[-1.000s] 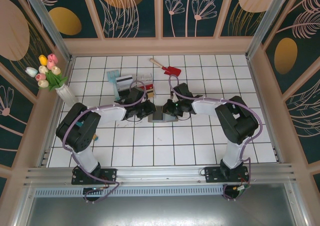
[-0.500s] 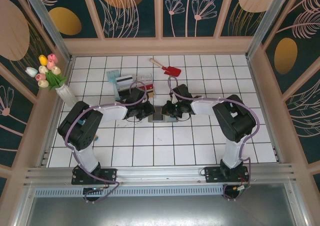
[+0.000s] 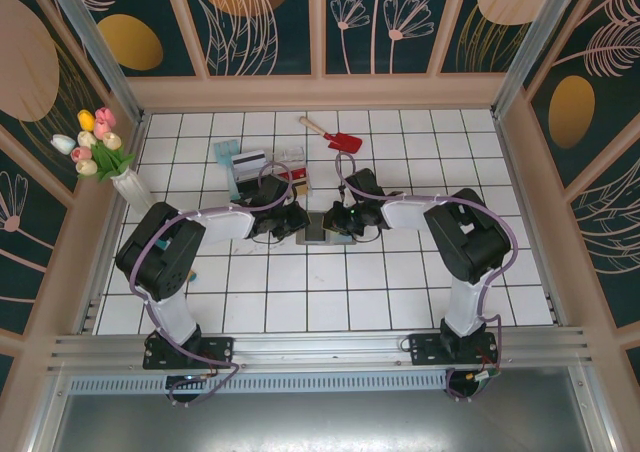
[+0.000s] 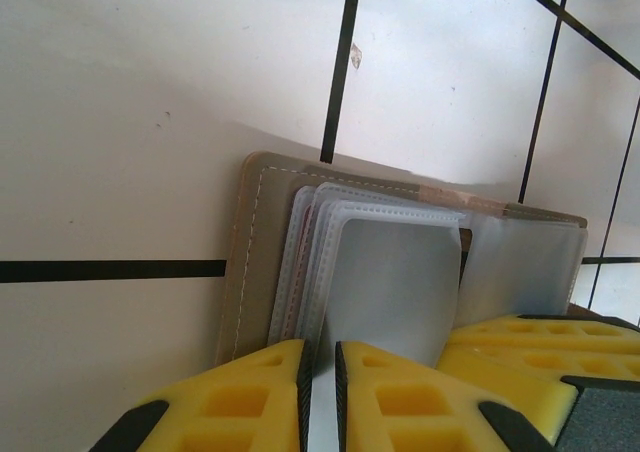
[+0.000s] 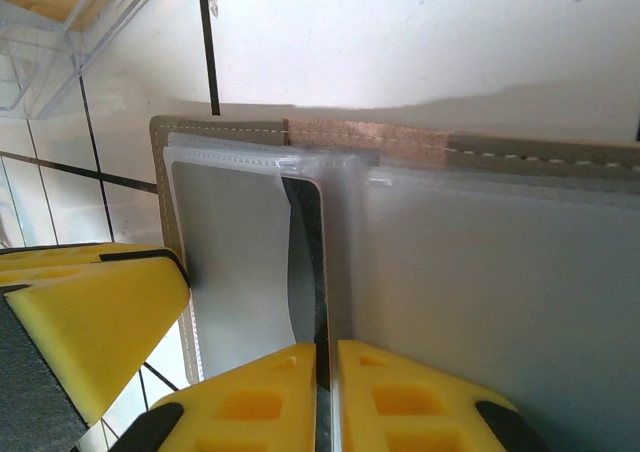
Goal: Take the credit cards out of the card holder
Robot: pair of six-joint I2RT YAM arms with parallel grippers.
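On the white tiled table (image 3: 300, 302), the grey card holder (image 3: 320, 234) lies open near the middle, between the two arms' wrists. The left gripper (image 4: 318, 354) has its yellow fingers almost together, pinching a clear sleeve of the card holder. The right gripper (image 5: 327, 352) is likewise clamped on a sleeve, where the edge of a black card (image 5: 306, 262) shows.

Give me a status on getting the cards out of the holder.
Done: some cards apparently already lie by the clear tray. In hand: the left gripper pinches a sleeve of the open card holder, steadying it, while the right gripper is shut on a dark card at its edge, lodged between the sleeves. Left: draw that card out; whether other sleeves hold more cannot be told.
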